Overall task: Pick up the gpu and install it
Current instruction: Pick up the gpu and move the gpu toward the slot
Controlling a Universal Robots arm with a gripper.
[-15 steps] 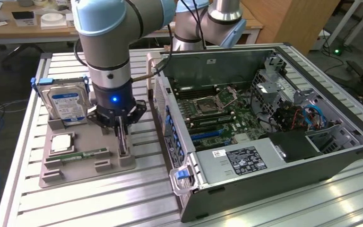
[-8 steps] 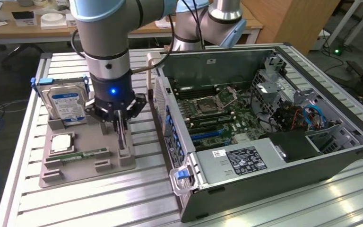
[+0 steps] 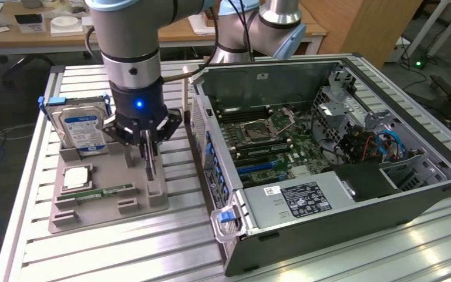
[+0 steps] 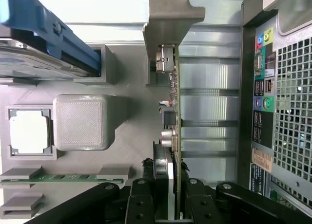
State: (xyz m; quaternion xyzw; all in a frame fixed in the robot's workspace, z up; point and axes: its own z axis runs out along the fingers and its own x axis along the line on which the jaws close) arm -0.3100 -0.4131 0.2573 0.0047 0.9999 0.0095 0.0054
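Grey moulded plastic forms a parts tray (image 3: 92, 212) on a slotted aluminium table (image 3: 131, 252). Each pocket is shaped to one component, so every part waits in a known pose. A boxy silver hard drive with a blue-and-white label (image 3: 83, 130) stands on edge in a blue holder. A square silvery processor chip (image 3: 77, 177) lies flat in its recess, and a narrow green memory stick (image 3: 104, 192) rests in clips. At the exterior view's right, an open black computer case (image 3: 327, 226) lies on its side with the green motherboard (image 3: 266, 147) facing up, which leaves its slots reachable from above.

The gpu (image 4: 176, 112), a thin dark circuit card with a silvery metal end bracket, stands on its long edge along the side of the tray nearest the case. Upright like this, it offers both flat faces to fingers coming from above. The arm's black two-fingered pincer (image 4: 166, 185) points straight down over it. Its fingers are partly closed, one on each face of the card, and appear to pinch it. The card sits directly between them, running away towards its bracket. Whether its lower edge has left the tray slot, I cannot tell.
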